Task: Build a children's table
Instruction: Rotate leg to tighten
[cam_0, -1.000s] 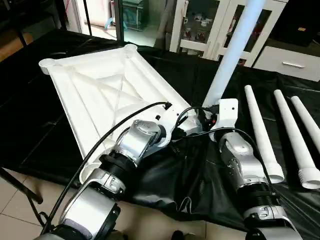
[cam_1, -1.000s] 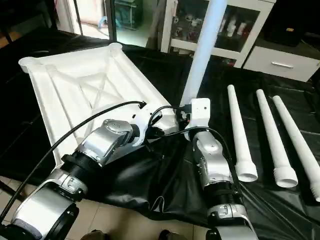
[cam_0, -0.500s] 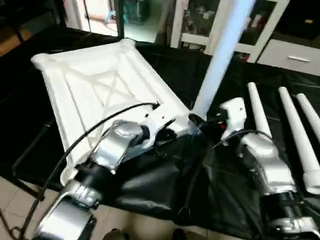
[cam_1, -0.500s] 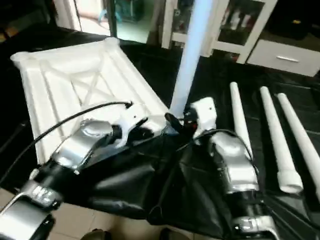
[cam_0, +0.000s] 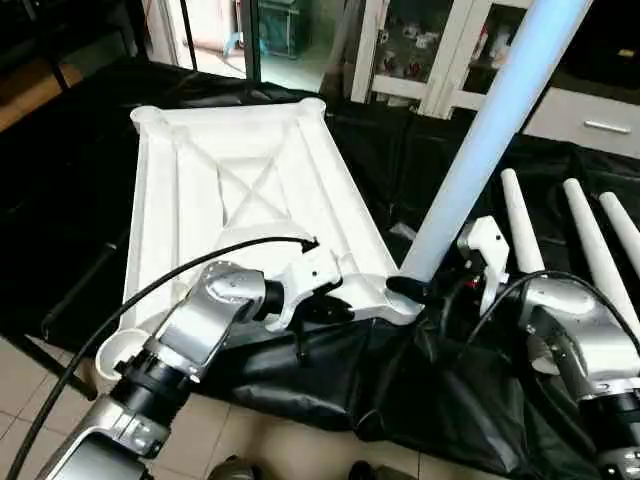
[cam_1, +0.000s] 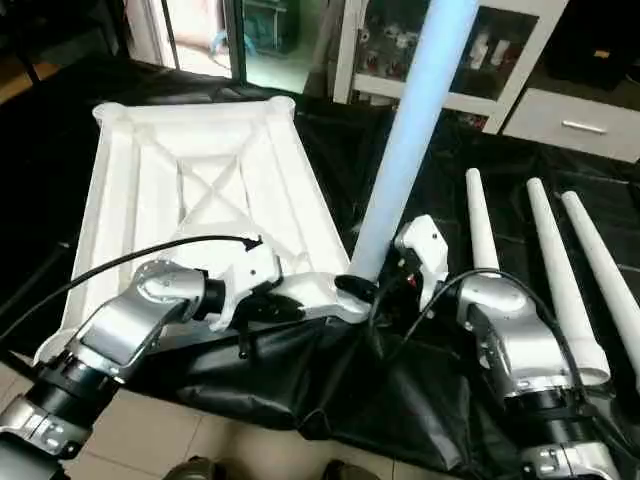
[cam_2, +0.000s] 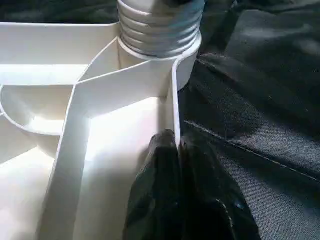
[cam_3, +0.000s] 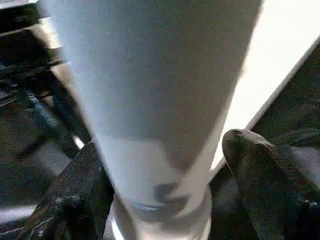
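The children's table top (cam_0: 200, 200) lies upside down on the black sheet, its X ribs facing up. One white leg (cam_0: 480, 140) stands upright in the near right corner socket, its threaded end (cam_2: 160, 30) seated there. My left gripper (cam_0: 330, 308) is shut on the top's thin rim wall (cam_2: 175, 100) beside that socket. My right gripper (cam_3: 162, 150) sits open around the leg's base, with one finger (cam_3: 260, 170) clearly apart from the tube. Three loose legs (cam_0: 522, 220) lie side by side on the right.
White cabinets with glass doors (cam_0: 420, 50) stand behind the work table. The black sheet (cam_0: 400, 380) hangs in folds over the near edge, below both grippers. Floor tiles (cam_0: 250, 440) lie in front of that edge.
The camera has shifted. My right gripper's fingers have spread away from the leg, which stays upright in its socket. My left gripper keeps its pinch on the rim.
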